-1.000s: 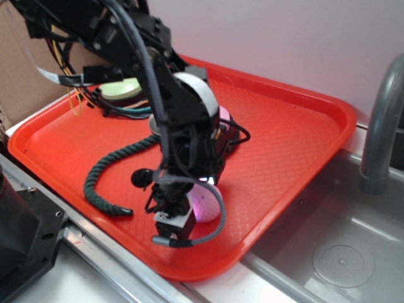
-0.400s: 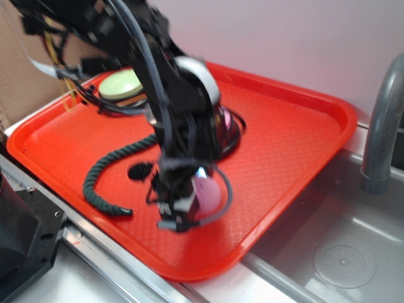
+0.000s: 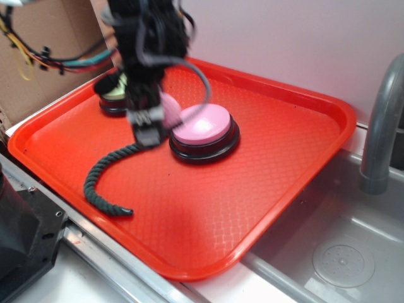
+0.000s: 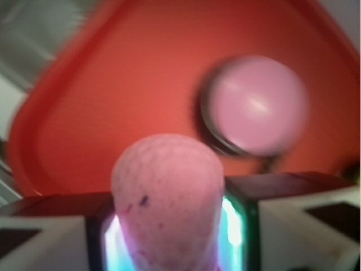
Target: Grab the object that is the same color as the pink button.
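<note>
The one pink golf ball (image 4: 166, 197), dimpled and faintly speckled, sits clamped between the tool (image 3: 150, 120) pads, lifted above the red tray (image 3: 284, 183) near its middle, beside one pink button (image 3: 203, 125), one pale green button (image 3: 113, 95) and one dark rope (image 3: 101, 173).

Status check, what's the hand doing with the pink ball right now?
Hand shut on pink golf ball. Ball lifted off red tray, beside pink button. Rope below on the tray, nothing obstructing.
</note>
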`<action>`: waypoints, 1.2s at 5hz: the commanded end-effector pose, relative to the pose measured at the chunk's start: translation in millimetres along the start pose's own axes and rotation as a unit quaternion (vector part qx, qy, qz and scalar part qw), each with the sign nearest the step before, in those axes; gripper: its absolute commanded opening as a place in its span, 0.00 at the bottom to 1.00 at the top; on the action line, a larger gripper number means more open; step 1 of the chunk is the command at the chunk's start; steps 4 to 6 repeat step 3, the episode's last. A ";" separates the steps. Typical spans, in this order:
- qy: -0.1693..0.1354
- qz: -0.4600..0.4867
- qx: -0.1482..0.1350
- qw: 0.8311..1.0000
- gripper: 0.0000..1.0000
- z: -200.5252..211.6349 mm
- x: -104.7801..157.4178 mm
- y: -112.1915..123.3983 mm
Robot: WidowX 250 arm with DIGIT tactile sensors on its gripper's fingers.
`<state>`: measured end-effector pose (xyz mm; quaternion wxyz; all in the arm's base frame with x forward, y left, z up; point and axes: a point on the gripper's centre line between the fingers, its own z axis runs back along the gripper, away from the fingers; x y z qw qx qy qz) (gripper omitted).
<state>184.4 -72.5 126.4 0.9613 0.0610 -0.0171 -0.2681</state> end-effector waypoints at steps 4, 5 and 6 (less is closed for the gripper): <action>0.084 0.251 -0.006 0.964 0.00 12.7 -68.8 70.8; 0.084 0.251 -0.006 0.964 0.00 12.7 -68.8 70.8; 0.084 0.251 -0.006 0.964 0.00 12.7 -68.8 70.8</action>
